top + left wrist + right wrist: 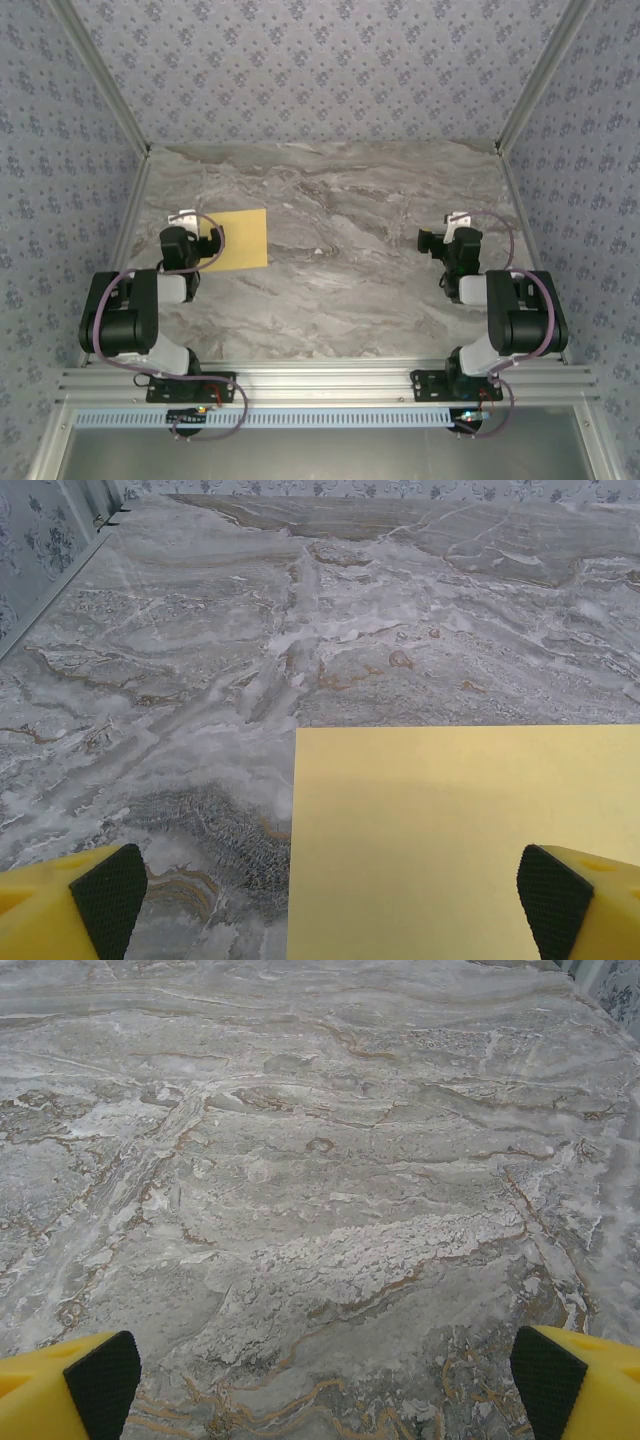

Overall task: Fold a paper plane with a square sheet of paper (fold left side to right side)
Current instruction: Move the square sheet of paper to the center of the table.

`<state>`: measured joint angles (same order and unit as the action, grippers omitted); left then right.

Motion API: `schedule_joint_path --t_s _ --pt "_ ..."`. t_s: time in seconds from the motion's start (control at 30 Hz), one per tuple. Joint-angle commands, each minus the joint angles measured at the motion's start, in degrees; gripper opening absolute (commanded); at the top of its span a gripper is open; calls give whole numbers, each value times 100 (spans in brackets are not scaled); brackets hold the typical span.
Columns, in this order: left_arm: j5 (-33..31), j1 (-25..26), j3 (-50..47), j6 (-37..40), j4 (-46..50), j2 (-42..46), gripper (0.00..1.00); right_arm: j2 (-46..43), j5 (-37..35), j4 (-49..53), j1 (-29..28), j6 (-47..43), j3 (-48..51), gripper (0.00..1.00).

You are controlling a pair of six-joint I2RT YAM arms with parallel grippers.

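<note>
One sheet [240,240] lies flat and unfolded on the left of the table [370,200]; the left gripper [325,900] hovers over the sheet's left edge, jaws spread, grasping nothing; the right gripper [325,1380] is likewise released, well apart at right.

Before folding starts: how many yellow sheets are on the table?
1. The sheet lies flat on the table, left side, partly below the left gripper. Any stacked beneath would be hidden.
</note>
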<state>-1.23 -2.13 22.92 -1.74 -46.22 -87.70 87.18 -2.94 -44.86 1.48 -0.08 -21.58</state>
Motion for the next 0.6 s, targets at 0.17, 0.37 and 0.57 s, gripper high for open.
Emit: schedule_joint_path --t_s 0.17,0.37,0.57 --pt "114 23 90 9 -1 -17 98 1 63 -128 11 -89 -62 100" --pt "123 21 88 1 0 -14 98 3 196 -119 81 -54 -74 100" --pt "-157 13 145 -111 190 132 98 -78 206 -108 178 71 -43 100"
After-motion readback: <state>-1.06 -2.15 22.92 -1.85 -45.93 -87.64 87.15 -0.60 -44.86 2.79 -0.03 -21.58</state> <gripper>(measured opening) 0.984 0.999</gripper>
